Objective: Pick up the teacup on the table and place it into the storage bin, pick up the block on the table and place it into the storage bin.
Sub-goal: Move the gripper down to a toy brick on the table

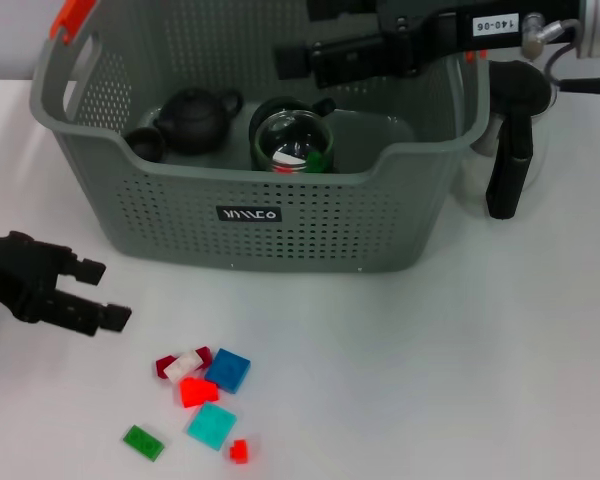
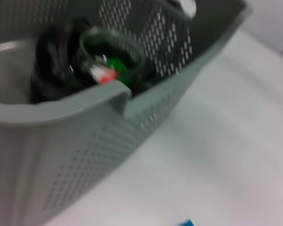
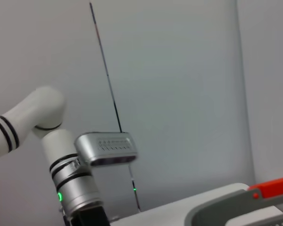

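White tabletop (image 1: 460, 380), plain pale wall behind. Large grey-green perforated plastic storage bin (image 1: 280, 225) at rear centre; small dark teacup (image 1: 144, 143) already inside, beside dark teapot (image 1: 195, 118). Small red plastic block (image 1: 196, 391) among coloured pieces on table in front of bin: light, rigid, flat; pinch across opposite edges. Left gripper (image 1: 105, 292) low, near blocks, jaws apart, empty. Right gripper (image 1: 290, 60) above bin, extended level; jaws apart.
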